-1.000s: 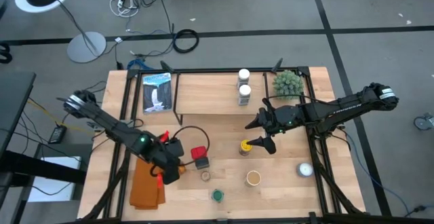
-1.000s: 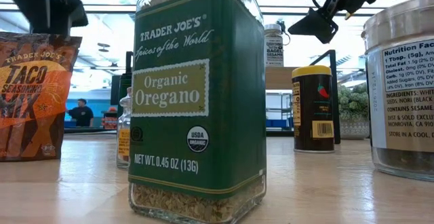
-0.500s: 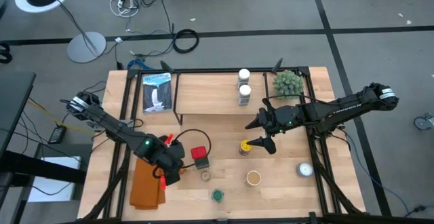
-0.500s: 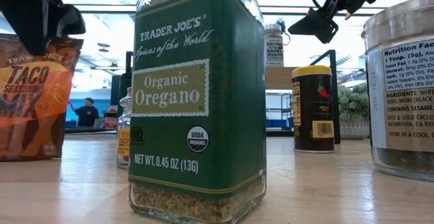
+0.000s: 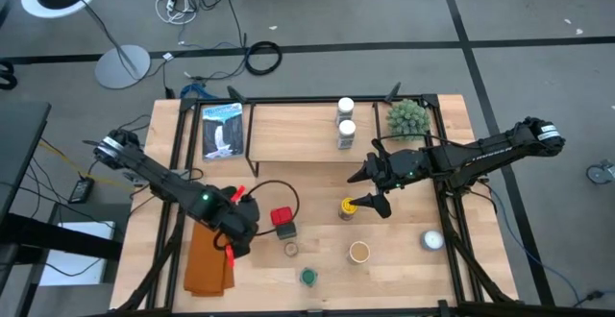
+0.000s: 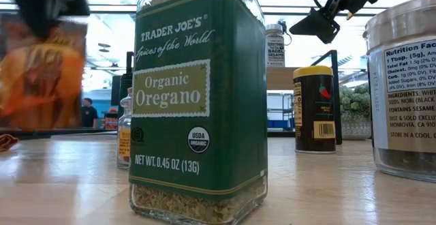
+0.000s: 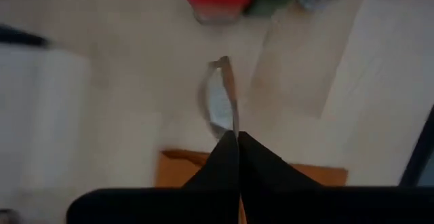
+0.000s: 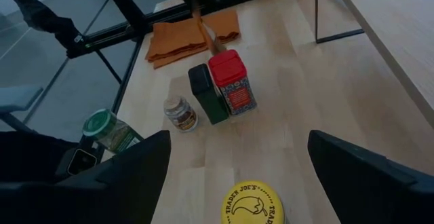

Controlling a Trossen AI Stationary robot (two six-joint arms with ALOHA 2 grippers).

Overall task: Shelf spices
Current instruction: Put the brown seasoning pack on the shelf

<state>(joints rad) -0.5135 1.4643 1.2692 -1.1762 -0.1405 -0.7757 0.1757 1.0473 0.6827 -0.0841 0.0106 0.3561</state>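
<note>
L claw (image 5: pixel 233 250) pinched shut on flat orange taco-seasoning packet (image 6: pixel 42 75), lifted off wooden bench (image 5: pixel 404 259) at front-left. R claw (image 5: pixel 368 190) spread wide above yellow-lidded dark spice jar (image 5: pixel 346 207), mid-bench, near light-wood shelf (image 5: pixel 298 134).

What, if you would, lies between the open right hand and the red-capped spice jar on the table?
Only bare tabletop, as the right wrist view shows; the yellow-lidded jar sits below the right hand, short of the red-capped jar.

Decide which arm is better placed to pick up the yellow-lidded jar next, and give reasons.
Right, probably. The right gripper hangs with jaws open right by the yellow-lidded jar; the left gripper is shut on a taco seasoning packet.
</note>
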